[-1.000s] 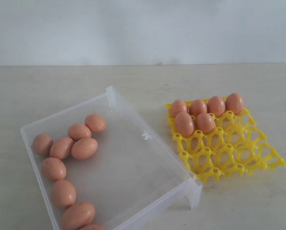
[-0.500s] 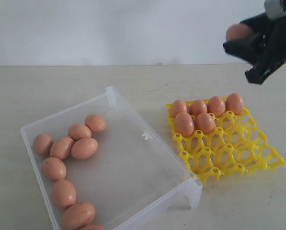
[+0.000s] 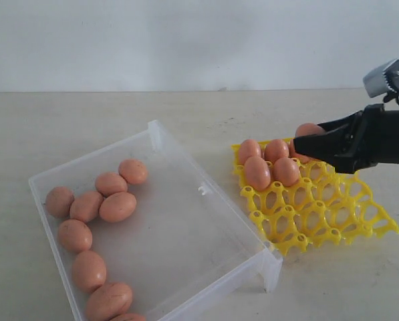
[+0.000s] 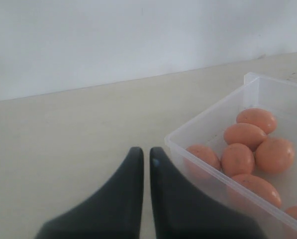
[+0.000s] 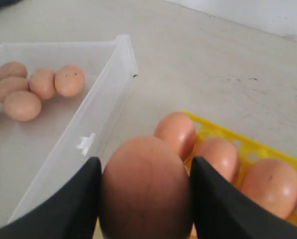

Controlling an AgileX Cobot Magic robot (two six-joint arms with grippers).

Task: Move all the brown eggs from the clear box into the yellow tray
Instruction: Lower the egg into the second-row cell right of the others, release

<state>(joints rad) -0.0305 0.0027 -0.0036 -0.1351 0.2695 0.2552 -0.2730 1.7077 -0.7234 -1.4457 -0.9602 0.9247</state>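
Brown eggs [image 3: 258,172] crowd the yellow tray [image 3: 317,215] beneath the egg-gripping right hand [image 3: 305,142].

Nine brown eggs [image 3: 117,206] are lying in the one clear box [image 3: 186,221] at 8 o'clock of the exterior view, the ninth peeking in only at the 6 o'clock edge. Five are sitting at least partly in sight in the single yellow tray [image 3: 256,216] at 4 o'clock, clustering at its 11 o'clock corner; the right hand [image 3: 306,138] is blocking the cups behind it. One held egg [image 3: 309,128] is making fifteen showing. Two hands are showing, the left hand [image 4: 143,155] only in its own wrist view. One worktop [image 3: 359,287] is carrying everything.
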